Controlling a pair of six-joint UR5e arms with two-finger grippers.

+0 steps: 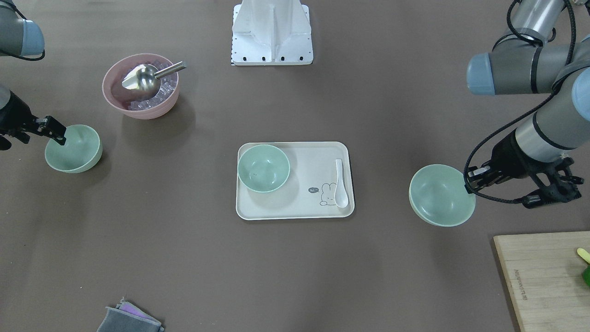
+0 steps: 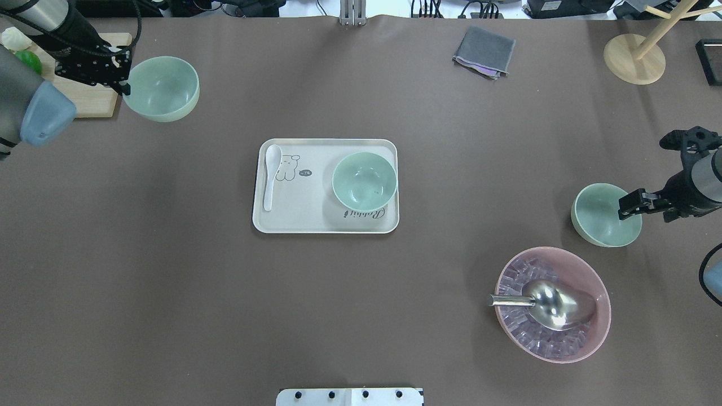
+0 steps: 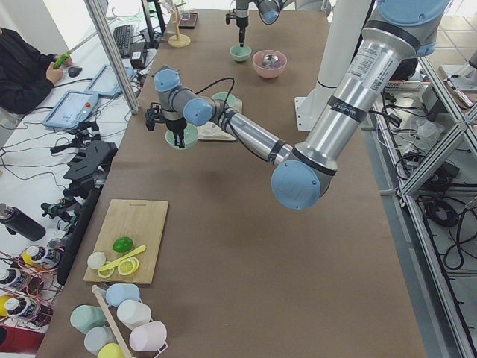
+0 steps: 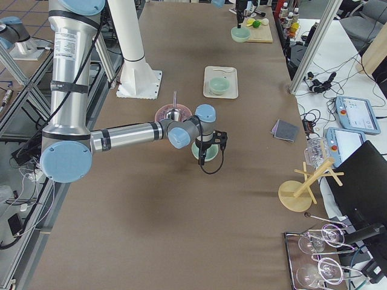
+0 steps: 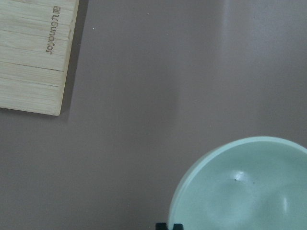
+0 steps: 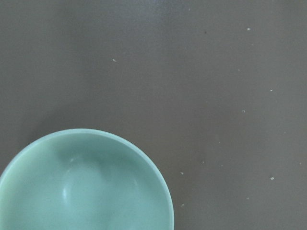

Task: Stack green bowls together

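Three pale green bowls show. One [image 1: 263,168] [image 2: 364,181] stands on the cream tray [image 1: 299,207]. My left gripper [image 1: 466,183] [image 2: 125,85] is shut on the rim of a second bowl [image 1: 441,195] [image 2: 162,88] and seems to hold it a little above the table beside the cutting board. That bowl fills the lower right of the left wrist view [image 5: 244,187]. My right gripper [image 1: 60,135] [image 2: 627,205] is open at the rim of the third bowl [image 1: 73,148] [image 2: 603,215], slightly tilted, near the pink bowl. It also shows in the right wrist view [image 6: 86,184].
The pink bowl [image 1: 140,87] [image 2: 553,304] holds ice and a metal scoop. A white spoon [image 1: 341,184] lies on the tray. A wooden cutting board [image 1: 539,276] [image 2: 93,101], a grey cloth [image 2: 485,52], a wooden stand [image 2: 634,51] and the robot base [image 1: 272,34] sit at the table's edges.
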